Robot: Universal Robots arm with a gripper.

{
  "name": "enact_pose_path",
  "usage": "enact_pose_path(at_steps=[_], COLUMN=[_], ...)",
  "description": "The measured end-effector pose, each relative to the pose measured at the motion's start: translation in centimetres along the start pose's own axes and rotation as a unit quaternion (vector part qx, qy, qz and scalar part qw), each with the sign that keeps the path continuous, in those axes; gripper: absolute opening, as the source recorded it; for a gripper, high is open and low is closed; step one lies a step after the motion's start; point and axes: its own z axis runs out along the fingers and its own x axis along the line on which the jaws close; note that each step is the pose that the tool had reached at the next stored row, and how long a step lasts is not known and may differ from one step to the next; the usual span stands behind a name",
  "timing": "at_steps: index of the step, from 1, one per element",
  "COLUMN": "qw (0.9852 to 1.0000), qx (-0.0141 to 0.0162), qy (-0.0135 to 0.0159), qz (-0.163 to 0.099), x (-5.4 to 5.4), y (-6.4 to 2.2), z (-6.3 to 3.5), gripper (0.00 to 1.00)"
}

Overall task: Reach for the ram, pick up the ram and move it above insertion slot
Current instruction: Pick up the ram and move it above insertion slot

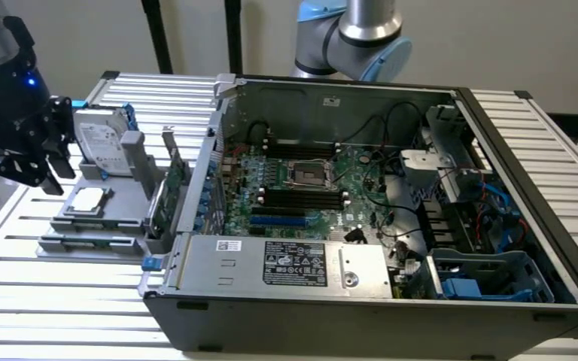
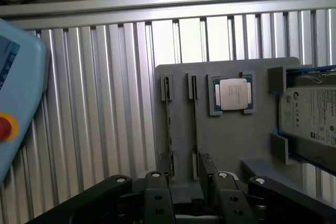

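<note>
Hovering hand [image 1: 44, 173] above holder [image 2: 231, 148], ram [image 2: 169, 124] seemingly slotted inside

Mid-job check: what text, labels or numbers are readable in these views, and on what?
Nothing reads clearly.
Black label on the power supply cover: print too small to read.
White sticker beside it: too small.
Hard drive label: lines of print, blurred.
Processor lid: faint marks, unreadable.

Open air around end effector [image 2: 188, 177]; hard drive [image 2: 313, 114] near.
</note>
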Motion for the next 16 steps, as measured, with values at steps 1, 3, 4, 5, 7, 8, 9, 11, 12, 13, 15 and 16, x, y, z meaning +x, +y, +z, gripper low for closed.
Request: enact_pose_path(at_steps=[1,3,4,5,7,8,9,11,12,13,15,16], qw=[1.0,1.0,1.0,1.0,1.0,1.0,1.0,1.0,1.0,1.0,1.0,1.0], qx=[0.0,-0.0001,-0.0001,-0.0001,0.0,-0.0001,0.0,0.0,0.0,0.0,0.0,-0.0001], qy=[0.0,0.0001,0.0001,0.0001,0.0001,0.0001,0.0001,0.0001,0.0,0.0,0.0,0.0001], qz=[0.0,0.0,0.0,0.0,0.0,0.0,0.0,0.0,0.0,0.0,0.0,0.0], x=[0.0,0.0,0.0,0.0,0.0,0.0,0.0,0.0,0.0,0.0,0.0,0.1], y=[0.0,-0.01,-0.02,-0.02,-0.02,-0.02,-0.03,-0.03,-0.03,-0.03,-0.05,-0.05], z=[0.18,0.55,0.73,0.91,1.27,1.45,1.64,2.0,2.18,2.37,2.73,2.91], gripper=[0.36,0.36,0.36,0.36,0.36,0.36,0.36,0.36,0.36,0.36,0.36,0.36])
